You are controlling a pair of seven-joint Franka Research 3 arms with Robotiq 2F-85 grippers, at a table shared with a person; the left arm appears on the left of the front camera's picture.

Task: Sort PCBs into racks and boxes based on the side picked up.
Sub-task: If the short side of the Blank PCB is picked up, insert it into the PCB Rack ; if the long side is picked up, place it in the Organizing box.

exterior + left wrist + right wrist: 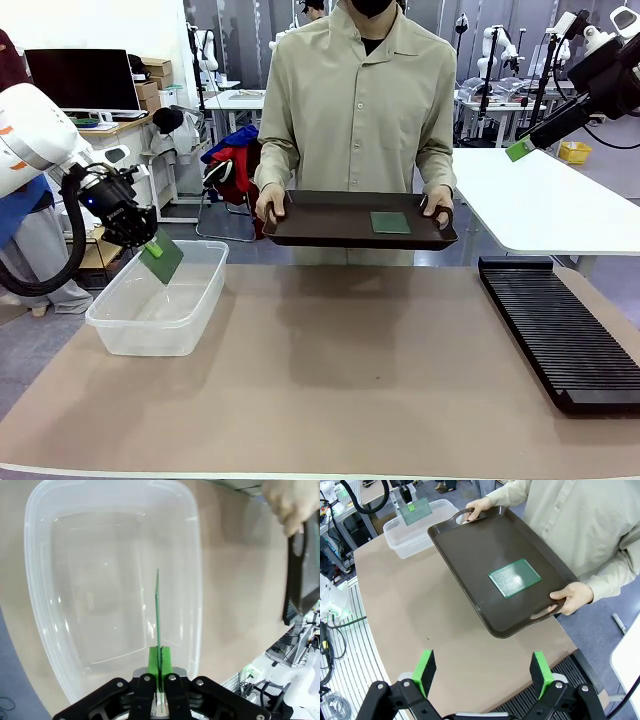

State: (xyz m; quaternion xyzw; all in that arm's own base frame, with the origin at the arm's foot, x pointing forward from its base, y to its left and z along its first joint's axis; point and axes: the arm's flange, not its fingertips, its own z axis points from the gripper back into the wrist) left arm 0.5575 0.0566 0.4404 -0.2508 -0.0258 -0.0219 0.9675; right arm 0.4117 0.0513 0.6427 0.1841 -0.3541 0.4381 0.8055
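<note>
Left gripper (150,243) has its pads clamped on one edge of a thin flat square green circuit board (162,260). The board hangs tilted, just above the clear translucent plastic tub (150,335), inside the line of its rim. On the left wrist cam the board (157,610) is edge-on, with the tub floor directly under it. I can't see anything in the tub.

Right gripper (484,665) is high and well apart from the tub, jaws wide, holding nothing.

The second green board (515,577) lies flat on a dark brown plastic tray (470,545). A person's two hands (270,208) hold the tray by its handles, well apart from the tub. The long black ribbed rack (560,330) lies across the mat from the tub, and I see nothing in it.

Handling, my read: the boards are light, stiff and smooth-faced, so little grip force is needed, but a thin edge can pivot in the pads. A drop from this height should do it no harm.

The flat one is the awkward pick because no edge stands clear of the tray. I'd take it across two opposite edges from above, or have the tray tilted.
</note>
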